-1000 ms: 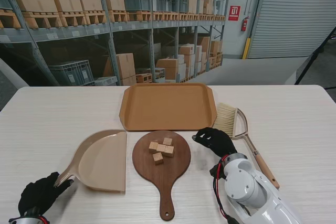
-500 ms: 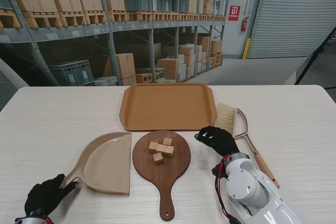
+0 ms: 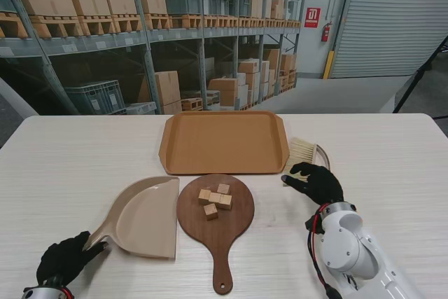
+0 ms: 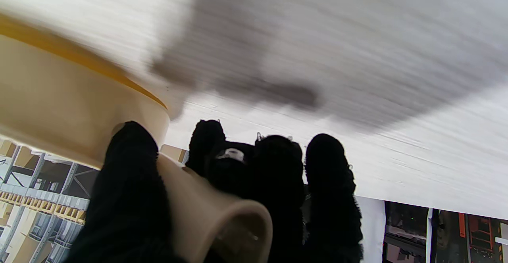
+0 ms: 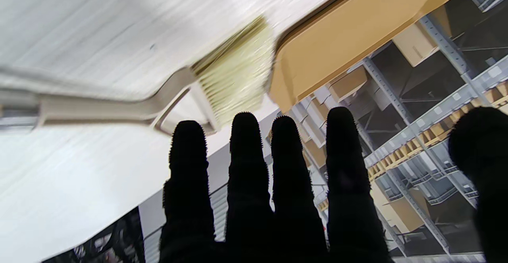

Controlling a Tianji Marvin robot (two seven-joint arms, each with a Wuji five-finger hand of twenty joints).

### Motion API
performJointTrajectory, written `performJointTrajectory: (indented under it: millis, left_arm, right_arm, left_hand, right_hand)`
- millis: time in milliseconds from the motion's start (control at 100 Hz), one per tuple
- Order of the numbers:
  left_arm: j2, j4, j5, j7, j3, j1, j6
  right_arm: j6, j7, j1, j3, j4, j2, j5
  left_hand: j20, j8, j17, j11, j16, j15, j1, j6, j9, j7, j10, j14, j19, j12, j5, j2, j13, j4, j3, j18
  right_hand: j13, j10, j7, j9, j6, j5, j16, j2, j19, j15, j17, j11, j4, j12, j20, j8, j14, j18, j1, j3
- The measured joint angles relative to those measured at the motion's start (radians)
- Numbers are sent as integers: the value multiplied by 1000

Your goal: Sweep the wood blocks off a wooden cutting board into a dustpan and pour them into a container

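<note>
Several small wood blocks (image 3: 215,199) lie clustered on the round dark cutting board (image 3: 215,215). The beige dustpan (image 3: 143,216) sits just left of the board, its flat edge beside the board's rim. My left hand (image 3: 64,260) is shut on the dustpan's handle (image 4: 206,215), black fingers (image 4: 278,183) wrapped round it. My right hand (image 3: 317,183) is open, hovering over the hand brush (image 3: 303,153); its straight fingers (image 5: 254,167) point at the bristles (image 5: 234,76) and hide most of the brush handle in the stand view. The orange tray (image 3: 224,141) lies beyond the board.
The tray's near right corner (image 5: 301,76) almost touches the brush bristles. Bare white table (image 3: 399,166) stretches right of the brush. Warehouse racks stand beyond the table's far edge.
My right hand moved right, from beside the board to over the brush. My left hand slid the dustpan rightward, closer to the board.
</note>
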Motion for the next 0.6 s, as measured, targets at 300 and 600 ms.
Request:
performJointTrajectory:
  millis: [300, 600]
  left_arm:
    - [1, -3, 0, -7, 2, 0, 4]
    - [1, -6, 0, -5, 4, 1, 5]
  right_arm:
    - [9, 56, -43, 97, -10, 47, -276]
    - [8, 98, -64, 129, 23, 86, -432]
  left_hand:
    - [0, 0, 0, 0, 0, 0, 0, 0, 0, 0, 0, 0, 0, 0, 0, 0, 0, 0, 0, -1]
    - [0, 0, 0, 0, 0, 0, 0, 0, 0, 0, 0, 0, 0, 0, 0, 0, 0, 0, 0, -2]
  right_hand:
    - [23, 0, -3, 1, 0, -12, -1, -34, 2, 5, 4, 3, 0, 0, 0, 0, 0, 0, 0, 1]
    - [53, 0, -3, 2, 1, -26, -4, -54, 14, 18, 39, 13, 0, 0, 0, -1, -1, 0, 0, 1]
